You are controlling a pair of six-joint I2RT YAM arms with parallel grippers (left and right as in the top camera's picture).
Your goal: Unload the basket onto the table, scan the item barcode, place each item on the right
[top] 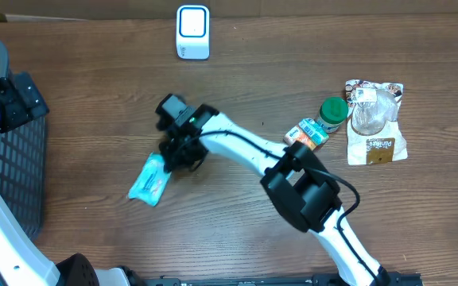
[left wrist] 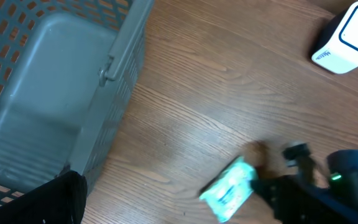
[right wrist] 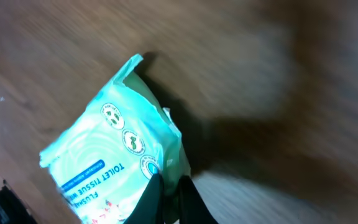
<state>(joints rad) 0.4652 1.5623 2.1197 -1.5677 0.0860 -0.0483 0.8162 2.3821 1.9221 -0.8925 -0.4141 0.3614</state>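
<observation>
The item is a teal pack of toilet tissue wipes (top: 149,180) lying on the wooden table left of centre, also seen in the left wrist view (left wrist: 229,191). My right gripper (top: 183,151) reaches over it. In the right wrist view its jaws (right wrist: 169,182) are shut on the pack's crimped end, and the pack (right wrist: 110,162) fills the lower left. The white scanner with a blue rim (top: 192,32) stands at the back of the table (left wrist: 347,34). My left gripper (left wrist: 179,208) hovers wide open by the basket, holding nothing. One black finger (left wrist: 61,199) shows.
A dark plastic basket (top: 14,159) stands at the left edge (left wrist: 42,93). On the right lie a green-lidded jar (top: 332,113), a small box (top: 307,133) and a clear bag on a printed packet (top: 376,119).
</observation>
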